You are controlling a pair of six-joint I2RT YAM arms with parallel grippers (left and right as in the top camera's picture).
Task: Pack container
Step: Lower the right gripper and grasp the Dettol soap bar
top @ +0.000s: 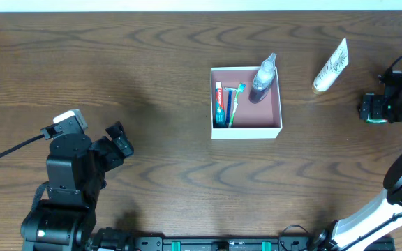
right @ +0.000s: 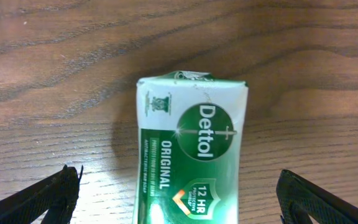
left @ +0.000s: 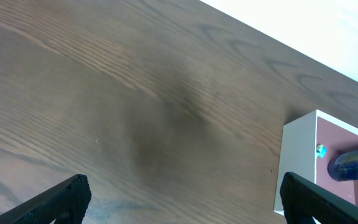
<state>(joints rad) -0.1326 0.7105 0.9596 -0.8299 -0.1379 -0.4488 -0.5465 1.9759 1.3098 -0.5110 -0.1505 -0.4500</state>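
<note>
Right hand [right: 179, 180] hovers splayed over green soap packet [right: 191, 149]; left hand [left: 185, 183], also splayed, hangs above table [left: 135, 93].

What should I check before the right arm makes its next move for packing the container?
1. The right gripper is open: ok.
2. The soap packet is between its fingers: ok, flat on the table, not gripped.
3. Bare floor in the container: ok, beside the bottle.
4. The left gripper is away from the container: ok, open over bare table.
5. Everything packed: not ok, the white tube lies outside.
6. Height above the packet: cannot tell.
</note>
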